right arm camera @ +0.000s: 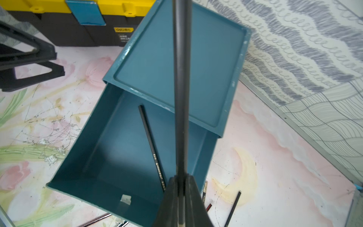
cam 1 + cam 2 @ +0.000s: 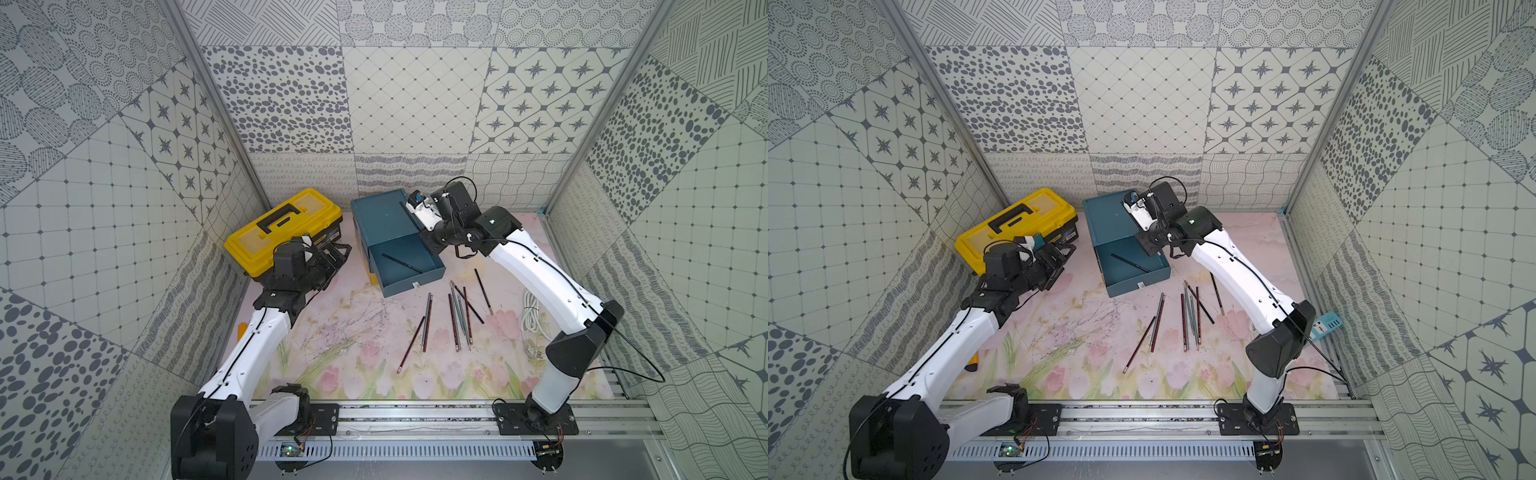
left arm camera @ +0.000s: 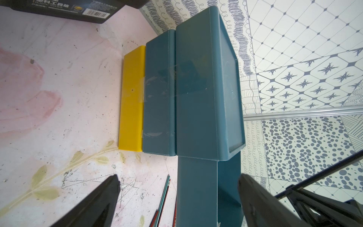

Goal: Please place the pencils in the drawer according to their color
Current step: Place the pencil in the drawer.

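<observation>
1. Your held black pencil point(image 1: 181, 88) is clamped in the right gripper point(image 1: 181, 177), above the teal cabinet point(image 2: 380, 220).
2. The top drawer point(image 1: 117, 157) stands pulled out, with a second black pencil point(image 1: 151, 147) lying inside.
3. The loose pencils point(image 2: 457, 320) lie scattered on the mat point(image 2: 353, 332), just in front.
4. Your left gripper point(image 2: 332, 257) hangs with its jaws wide apart beside the yellow toolbox point(image 2: 282, 224).
</observation>
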Tool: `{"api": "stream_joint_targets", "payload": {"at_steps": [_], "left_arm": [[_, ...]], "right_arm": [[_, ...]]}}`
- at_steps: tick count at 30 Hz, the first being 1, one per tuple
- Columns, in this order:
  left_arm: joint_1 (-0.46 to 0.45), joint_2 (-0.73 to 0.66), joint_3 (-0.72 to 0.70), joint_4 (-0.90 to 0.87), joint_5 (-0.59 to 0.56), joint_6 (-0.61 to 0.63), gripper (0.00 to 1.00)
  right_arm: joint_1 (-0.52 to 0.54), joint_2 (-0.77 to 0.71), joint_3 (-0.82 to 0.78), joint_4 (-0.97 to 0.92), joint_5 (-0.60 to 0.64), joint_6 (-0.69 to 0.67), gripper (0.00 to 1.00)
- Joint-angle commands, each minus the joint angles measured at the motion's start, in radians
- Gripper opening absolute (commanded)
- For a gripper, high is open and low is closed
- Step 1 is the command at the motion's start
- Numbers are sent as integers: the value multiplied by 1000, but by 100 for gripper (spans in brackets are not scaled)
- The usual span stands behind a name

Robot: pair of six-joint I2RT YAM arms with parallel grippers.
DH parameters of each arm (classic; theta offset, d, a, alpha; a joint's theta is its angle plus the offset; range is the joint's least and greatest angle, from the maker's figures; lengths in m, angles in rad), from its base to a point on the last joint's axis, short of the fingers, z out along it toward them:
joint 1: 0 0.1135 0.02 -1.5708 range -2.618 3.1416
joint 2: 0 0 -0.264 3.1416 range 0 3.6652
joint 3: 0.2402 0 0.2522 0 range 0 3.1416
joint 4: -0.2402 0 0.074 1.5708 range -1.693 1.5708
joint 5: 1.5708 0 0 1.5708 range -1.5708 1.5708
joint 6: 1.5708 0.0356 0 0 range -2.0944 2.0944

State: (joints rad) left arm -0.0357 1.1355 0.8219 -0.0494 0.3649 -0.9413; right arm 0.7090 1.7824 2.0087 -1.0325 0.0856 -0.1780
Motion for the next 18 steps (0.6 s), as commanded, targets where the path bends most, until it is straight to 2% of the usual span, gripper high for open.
{"api": "stream_joint_targets", "payload": {"at_steps": [1, 6, 18], "left_arm": [[7, -10, 0, 38, 32, 10, 99], [7, -10, -1, 39, 31, 8, 99], [7, -8, 4, 29, 24, 12, 99]], "right_arm": [[24, 46, 56, -40, -17, -97, 0], [43, 106, 103, -87, -22, -147, 0], [52, 159, 101, -128, -15, -187, 0]]}}
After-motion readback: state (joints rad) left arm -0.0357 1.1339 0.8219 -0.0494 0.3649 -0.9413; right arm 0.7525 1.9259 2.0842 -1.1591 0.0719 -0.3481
